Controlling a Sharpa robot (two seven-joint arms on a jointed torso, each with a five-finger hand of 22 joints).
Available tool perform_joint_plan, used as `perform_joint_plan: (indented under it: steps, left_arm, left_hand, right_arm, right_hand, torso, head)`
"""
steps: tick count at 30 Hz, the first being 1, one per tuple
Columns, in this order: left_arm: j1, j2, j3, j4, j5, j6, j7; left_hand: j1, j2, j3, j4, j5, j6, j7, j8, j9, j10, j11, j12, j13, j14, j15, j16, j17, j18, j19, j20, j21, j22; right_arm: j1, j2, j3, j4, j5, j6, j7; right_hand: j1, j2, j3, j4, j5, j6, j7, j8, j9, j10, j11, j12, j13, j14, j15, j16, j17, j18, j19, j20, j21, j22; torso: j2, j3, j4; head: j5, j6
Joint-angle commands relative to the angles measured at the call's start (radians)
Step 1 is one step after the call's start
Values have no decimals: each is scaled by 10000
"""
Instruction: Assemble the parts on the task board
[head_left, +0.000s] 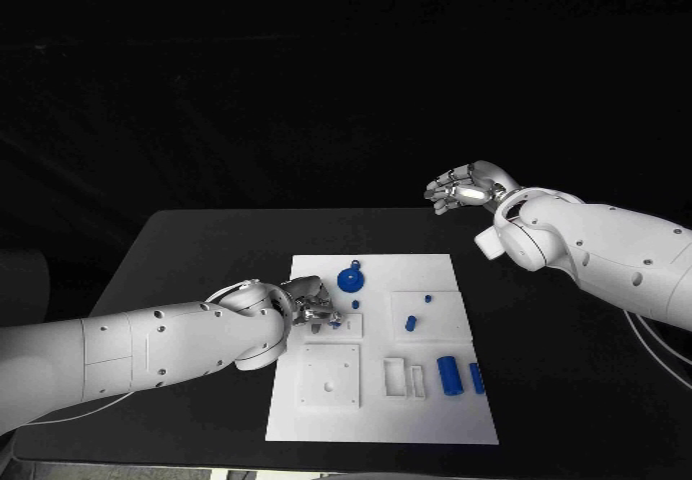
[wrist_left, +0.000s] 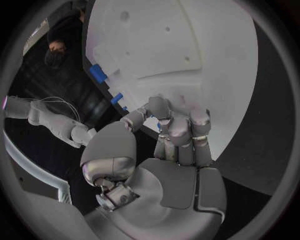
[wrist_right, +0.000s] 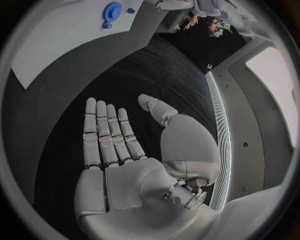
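While the left hand (head_left: 306, 303) pinches a small blue part (head_left: 333, 321) on the task board (head_left: 433, 420), the right hand (wrist_right: 122, 150) hovers spread.

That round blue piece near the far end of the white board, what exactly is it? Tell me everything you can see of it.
The round blue piece is a small disc that looks like plastic, with a short tab sticking out from its far edge, toward the back of the table. It lies flat on the white task board, near the board's far end. A tiny separate blue part sits just in front of it, apart. Neither hand touches it: the left hand works beside it on the board, and the right hand is off the board, beyond its far end.
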Motion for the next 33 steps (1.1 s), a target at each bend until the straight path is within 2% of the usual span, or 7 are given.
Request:
perform_joint_plan:
  steps: [1,12,27,33]
  left_arm:
    - [-28,0,-10,12,-154,282,9]
    - [-28,-43,-10,39,-213,373,-63]
    - [-29,-72,-8,62,-55,495,-105]
    - [-29,-91,-7,63,140,587,-121]
  left_hand:
    - [64,-46,-31,-9,-50,1820,-680,36,70,-39,-39,62,-14,164,-253,67,-14,340,54,-887,53,3]
    - [130,-60,-25,6,-69,1832,-685,50,77,-36,-41,103,-26,170,-254,91,-19,344,61,-885,58,2]
    - [128,97,-71,74,56,1860,-693,88,99,-35,-39,212,-38,173,-251,156,-22,333,59,-868,74,8]
    - [194,145,-98,-56,258,1872,-704,115,115,-59,-40,304,-60,166,-249,216,-28,334,45,-861,103,27]
  right_arm:
    - [-14,-1,2,-6,-64,134,51]
    - [-26,-7,2,-12,-64,152,44]
    - [-42,-9,2,-19,-64,161,45]
    - [-75,5,2,-32,-61,168,51]
  right_hand:
    - [-102,-20,-80,5,17,-29,211,-40,-16,10,51,-44,-19,14,8,-64,-13,158,-28,74,-61,-11]
    - [-111,-18,-90,5,20,-30,212,-41,-21,9,53,-46,-35,12,10,-64,-24,158,-32,76,-66,-16]
    - [-123,-13,-101,9,27,-29,212,-40,-26,10,54,-47,-55,9,13,-63,-38,158,-34,78,-71,-21]
    - [-131,-10,-108,13,32,-28,212,-39,-29,11,55,-47,-65,8,14,-62,-45,158,-34,79,-73,-24]
  torso:
    - [4,-1,7]
    - [2,-3,-5]
    - [0,4,-4]
    - [4,9,-4]
  head:
    - [-3,-11]
    - [7,-25]
    - [2,-30]
    - [-1,-41]
